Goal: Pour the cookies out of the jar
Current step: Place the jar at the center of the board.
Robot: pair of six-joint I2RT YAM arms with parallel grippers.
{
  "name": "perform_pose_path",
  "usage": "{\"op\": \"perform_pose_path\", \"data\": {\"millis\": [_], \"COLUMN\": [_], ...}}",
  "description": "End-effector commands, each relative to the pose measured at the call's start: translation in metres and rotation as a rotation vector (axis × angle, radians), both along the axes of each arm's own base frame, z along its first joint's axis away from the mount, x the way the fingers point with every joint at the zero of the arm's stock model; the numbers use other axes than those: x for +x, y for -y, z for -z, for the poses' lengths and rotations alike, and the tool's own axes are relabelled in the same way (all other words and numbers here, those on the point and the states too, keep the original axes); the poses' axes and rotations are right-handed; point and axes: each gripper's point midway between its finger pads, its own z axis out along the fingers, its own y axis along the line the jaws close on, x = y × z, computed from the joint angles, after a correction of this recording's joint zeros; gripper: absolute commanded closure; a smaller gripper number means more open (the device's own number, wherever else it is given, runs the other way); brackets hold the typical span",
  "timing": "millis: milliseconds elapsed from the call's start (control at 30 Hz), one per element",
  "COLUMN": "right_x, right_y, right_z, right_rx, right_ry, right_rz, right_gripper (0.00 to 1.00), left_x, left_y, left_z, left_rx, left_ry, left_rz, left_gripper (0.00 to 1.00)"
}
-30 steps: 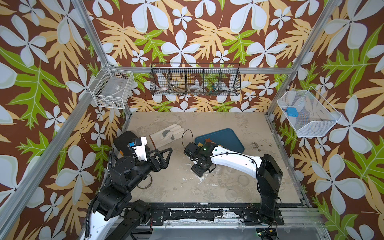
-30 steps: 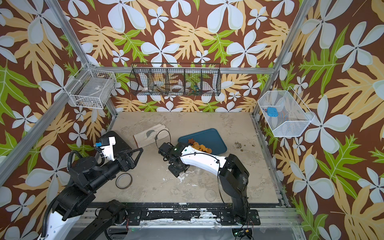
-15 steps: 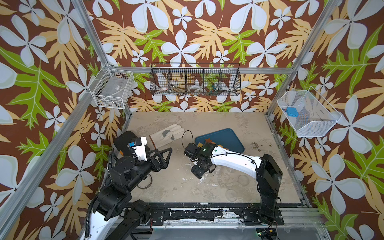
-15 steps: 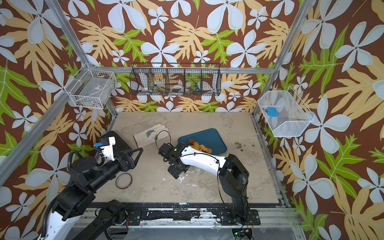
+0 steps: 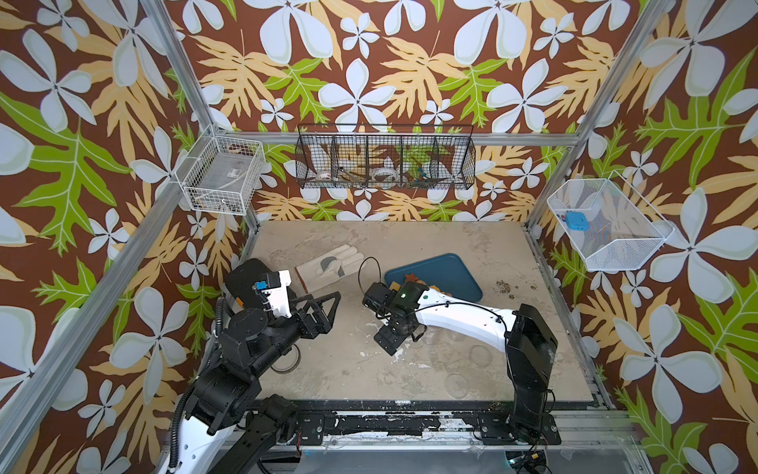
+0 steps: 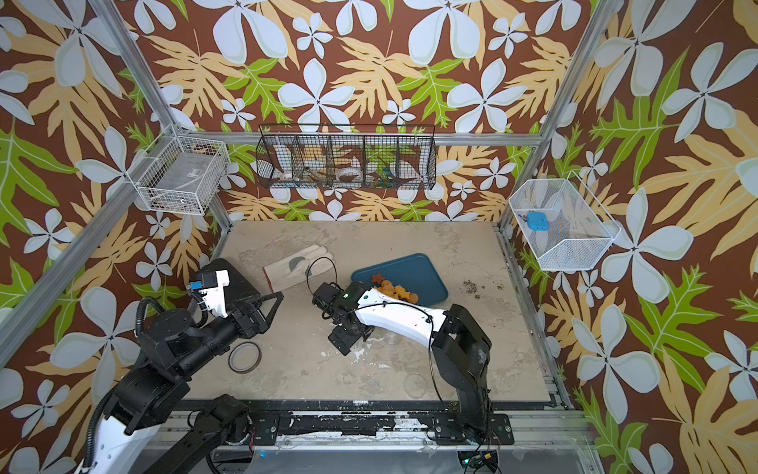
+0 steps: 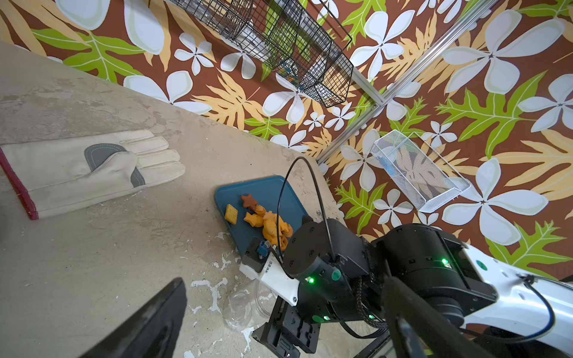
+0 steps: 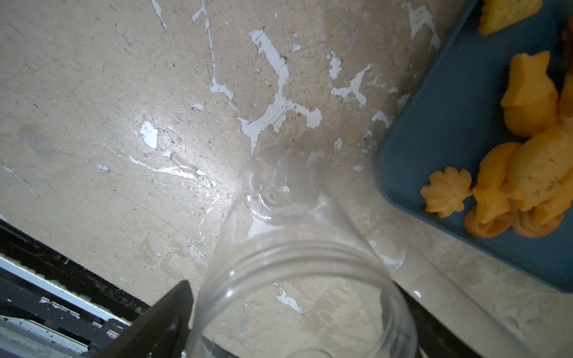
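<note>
Worn beige tabletop (image 5: 410, 242): your left gripper (image 5: 328, 312) hangs, fingers spread wide, near the glove (image 5: 328, 264). Your right gripper (image 5: 396, 338) hovers over the empty clear jar (image 8: 294, 257), grip impossible to tell. The cookies (image 6: 396, 291) lie heaped on the blue tray (image 6: 410, 266).

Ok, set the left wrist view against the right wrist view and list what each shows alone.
Only left wrist: the glove, the black wire basket, the white mesh basket, the right arm. Only right wrist: a look down the open mouth of the jar, empty inside. Both: that clear jar, the blue tray, the cookies piled on it, the worn table.
</note>
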Motion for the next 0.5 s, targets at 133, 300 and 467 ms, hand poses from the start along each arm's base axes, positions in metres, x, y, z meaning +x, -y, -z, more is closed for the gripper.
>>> {"op": "perform_pose_path", "data": {"millis": [133, 300, 467], "right_x": [0.009, 0.020, 0.043], "right_y": [-0.002, -0.010, -0.006], "right_z": [-0.026, -0.066, -0.122], "right_rx": [0.010, 0.059, 0.166], "right_ry": [0.055, 0.111, 0.169], "right_rz": [0.006, 0.013, 0.070], "right_gripper": [0.01, 0.00, 0.00], "left_x": [0.004, 0.008, 0.015], "left_y": [0.000, 0.002, 0.001], "left_z": [-0.007, -0.008, -0.009], "left_rx": [0.007, 0.006, 0.026], "left_ry": [0.041, 0.047, 0.045], "left_rz": [-0.005, -0.005, -0.022], "left_gripper": [0.00, 0.00, 0.00]}}
